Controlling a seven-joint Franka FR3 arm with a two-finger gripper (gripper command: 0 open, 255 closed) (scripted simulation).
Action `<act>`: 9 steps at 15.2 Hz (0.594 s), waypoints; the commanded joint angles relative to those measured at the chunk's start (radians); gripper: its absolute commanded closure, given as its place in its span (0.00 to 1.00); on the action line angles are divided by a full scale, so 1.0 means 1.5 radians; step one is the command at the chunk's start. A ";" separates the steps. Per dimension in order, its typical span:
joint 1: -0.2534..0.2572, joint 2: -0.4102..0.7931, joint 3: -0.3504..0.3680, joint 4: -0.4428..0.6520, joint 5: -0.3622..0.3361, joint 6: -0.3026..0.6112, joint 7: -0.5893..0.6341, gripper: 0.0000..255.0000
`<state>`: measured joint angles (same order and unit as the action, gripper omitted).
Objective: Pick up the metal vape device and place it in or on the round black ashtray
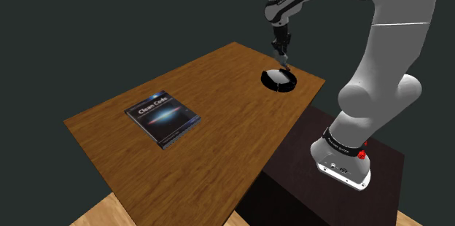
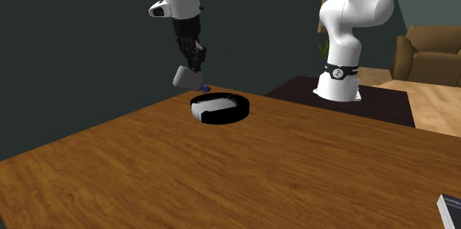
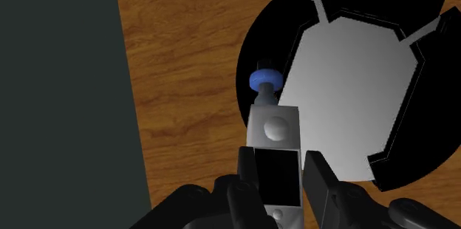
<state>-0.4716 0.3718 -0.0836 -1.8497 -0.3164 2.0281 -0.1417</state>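
Jaws grip the silver vape device (image 3: 274,128) by its sides; I see its blue mouthpiece (image 3: 264,78) just ahead of them, above the round black ashtray (image 3: 284,21) rim, its rear end cut off between them.

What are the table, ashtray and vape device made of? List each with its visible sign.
Table: wood, brown grain, matte.
Ashtray: black rim, flat pale-grey inside; material unclear.
Vape device: possibly metal, smooth grey body with shading; blue tip.
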 commanded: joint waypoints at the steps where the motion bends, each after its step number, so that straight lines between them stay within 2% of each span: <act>1: 0.009 -0.043 0.003 -0.069 -0.006 0.021 0.021 1.00; 4: 0.023 -0.098 0.010 -0.152 -0.012 0.041 0.051 1.00; 9: 0.022 -0.070 0.009 -0.162 -0.018 0.078 0.063 1.00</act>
<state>-0.4403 0.2589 -0.0709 -2.0869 -0.3422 2.1350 -0.0534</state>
